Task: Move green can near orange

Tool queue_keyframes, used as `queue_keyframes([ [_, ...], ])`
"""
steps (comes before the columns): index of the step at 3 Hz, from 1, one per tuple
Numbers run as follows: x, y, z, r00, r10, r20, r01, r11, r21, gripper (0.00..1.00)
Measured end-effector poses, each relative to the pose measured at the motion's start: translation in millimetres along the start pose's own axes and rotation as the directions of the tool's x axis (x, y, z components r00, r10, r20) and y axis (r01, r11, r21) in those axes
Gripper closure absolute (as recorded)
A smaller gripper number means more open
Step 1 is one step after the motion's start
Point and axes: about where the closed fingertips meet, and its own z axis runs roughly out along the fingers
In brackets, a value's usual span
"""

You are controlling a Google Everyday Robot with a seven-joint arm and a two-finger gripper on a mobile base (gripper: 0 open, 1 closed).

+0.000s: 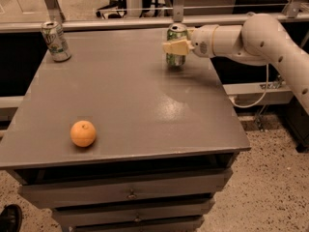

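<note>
The green can (175,59), a dark metal cylinder with a silver top, is seen upright at the far right of the matte grey tabletop (145,100), pinched by the cream claw (175,47) of a smooth white arm. The dimpled round orange (83,133) is set well apart, front left. A pale can (56,41) with unreadable green print is stood far left.
</note>
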Motion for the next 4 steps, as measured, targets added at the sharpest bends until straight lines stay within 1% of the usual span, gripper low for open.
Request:
queue_keyframes([
  [1,-13,37,-15,0.999,0.034,0.027,-0.031,0.9929,-0.114,1.0],
  [2,-23,84,-33,0.996,0.084,0.034,-0.073,0.9656,-0.249,1.0],
  [3,-22,92,-31,0.996,0.08,0.035,-0.068,0.9619,-0.265,1.0],
  [4,-22,142,-23,0.997,0.054,0.048,-0.033,0.9322,-0.36,1.0],
])
